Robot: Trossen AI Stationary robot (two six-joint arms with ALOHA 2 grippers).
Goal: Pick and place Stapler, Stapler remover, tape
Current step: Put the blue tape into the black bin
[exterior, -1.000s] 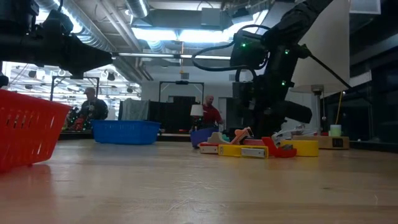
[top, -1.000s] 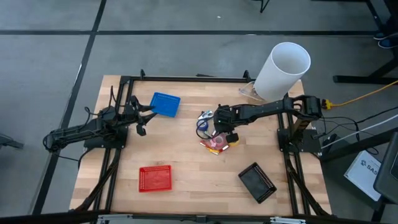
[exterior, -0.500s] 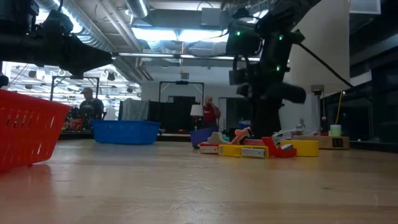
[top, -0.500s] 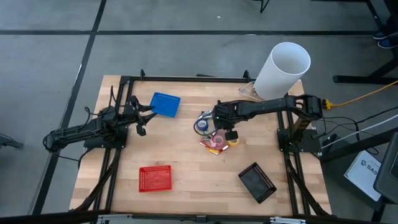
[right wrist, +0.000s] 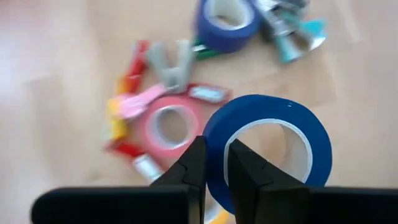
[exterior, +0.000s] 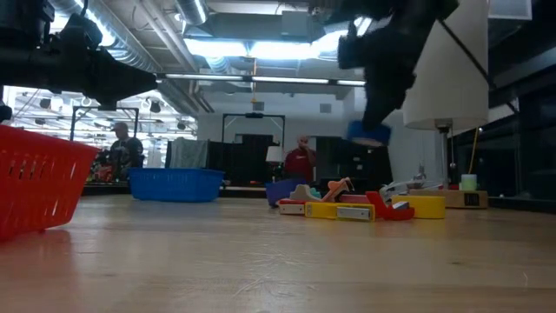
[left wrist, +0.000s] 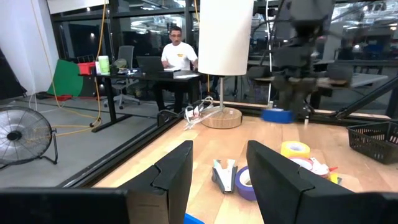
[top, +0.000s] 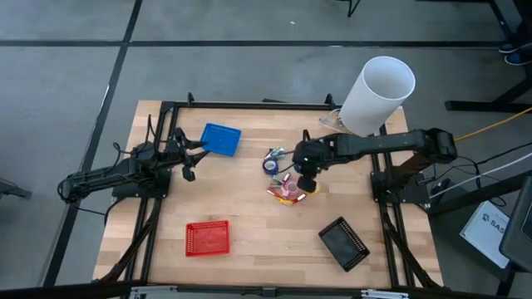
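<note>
My right gripper [top: 306,172] hangs above the pile in the middle of the table, shut on a blue tape roll [right wrist: 267,149] that shows lifted in the low view [exterior: 369,132]. Under it lie a pink tape roll [right wrist: 169,127], another blue roll [right wrist: 227,23], a yellow roll [left wrist: 295,149] and small red, yellow and pink stapler-like pieces [right wrist: 127,102]. A silvery claw-like stapler remover [left wrist: 224,176] rests on the wood beside the second blue roll. My left gripper [left wrist: 219,149] waits open and level at the table's left [top: 189,162]. My right gripper pinches the blue roll's wall [right wrist: 214,134] between its two fingers, one finger outside the ring and one over its hole. The fingers come from above, slanting down. The roll is lifted clear of the pile and hangs below the fingertips, roughly level.
A blue basket [top: 220,139] stands at the far left, a red basket [top: 207,238] near the front, a black basket [top: 343,243] at the front right. A tall white cylinder [top: 376,93] stands at the far right corner. People sit in the room behind.
My right gripper has risen from the pile with the blue tape roll, rolling its wrist as it went. The roll is now clear of the table; the other pieces have stayed in place.
</note>
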